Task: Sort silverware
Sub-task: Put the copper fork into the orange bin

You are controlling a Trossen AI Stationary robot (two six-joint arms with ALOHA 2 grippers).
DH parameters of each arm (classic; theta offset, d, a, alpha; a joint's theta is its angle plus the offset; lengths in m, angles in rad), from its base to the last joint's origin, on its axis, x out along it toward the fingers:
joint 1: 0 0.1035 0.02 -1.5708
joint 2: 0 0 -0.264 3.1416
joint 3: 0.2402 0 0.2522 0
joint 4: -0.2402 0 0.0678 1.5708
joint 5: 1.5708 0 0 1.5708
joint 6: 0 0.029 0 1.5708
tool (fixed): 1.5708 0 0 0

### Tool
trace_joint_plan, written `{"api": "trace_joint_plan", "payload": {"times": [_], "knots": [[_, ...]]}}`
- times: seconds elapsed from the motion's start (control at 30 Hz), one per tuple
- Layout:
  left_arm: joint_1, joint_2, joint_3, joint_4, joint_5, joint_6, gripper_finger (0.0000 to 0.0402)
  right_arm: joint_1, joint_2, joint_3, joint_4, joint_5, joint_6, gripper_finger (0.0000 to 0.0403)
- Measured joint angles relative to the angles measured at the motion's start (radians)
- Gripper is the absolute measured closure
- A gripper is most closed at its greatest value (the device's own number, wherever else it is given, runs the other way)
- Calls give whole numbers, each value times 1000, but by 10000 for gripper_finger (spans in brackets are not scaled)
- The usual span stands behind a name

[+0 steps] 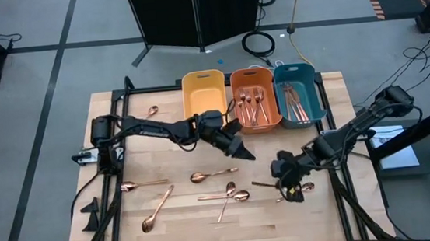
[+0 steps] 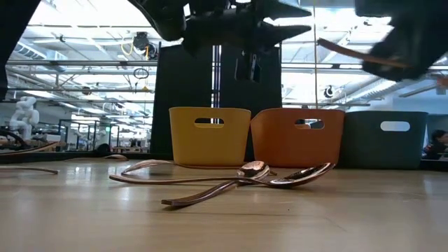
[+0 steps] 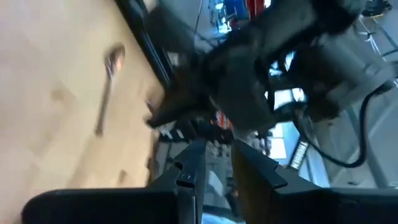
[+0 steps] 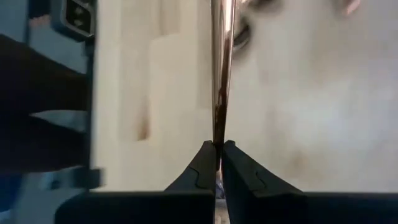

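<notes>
Copper silverware lies flat on the wooden table: single spoons (image 1: 213,174), (image 1: 158,209), (image 1: 142,184), (image 1: 152,110) and a crossed pair (image 1: 225,196), which also shows in the low view (image 2: 252,175). Forks lie in the orange bin (image 1: 253,75) and knives in the teal bin (image 1: 295,70). The yellow bin (image 1: 202,94) holds nothing I can see. My right gripper (image 1: 283,182) is shut on one copper piece (image 1: 263,184) above the table, right of the crossed spoons. My left gripper (image 1: 245,154) hovers in front of the orange bin, slightly open (image 3: 217,149) and empty. My right gripper pinches one end of the slender copper piece (image 4: 219,134) between its two fingertips. The piece runs straight out ahead along the fingers, seen edge-on, toward the table's left. It is lifted clear of the table, near level (image 2: 350,57). Whether it is a spoon, fork or knife, I cannot tell.
One more copper piece lies on the table just below and right of my right gripper. The three bins stand in a row at the far edge. A black frame rail (image 1: 111,176) runs along the table's left side. Bare wood shows at the near right.
</notes>
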Motion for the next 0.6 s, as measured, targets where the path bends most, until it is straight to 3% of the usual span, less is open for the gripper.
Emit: {"api": "trace_joint_plan", "payload": {"times": [0.33,0.6], "knots": [[-66,0,0,-177,-74,-41,329,-97,0,0,174,47,-401,403],[-88,0,0,-198,-82,-54,329,-153,3,1,194,47,-445,403]]}}
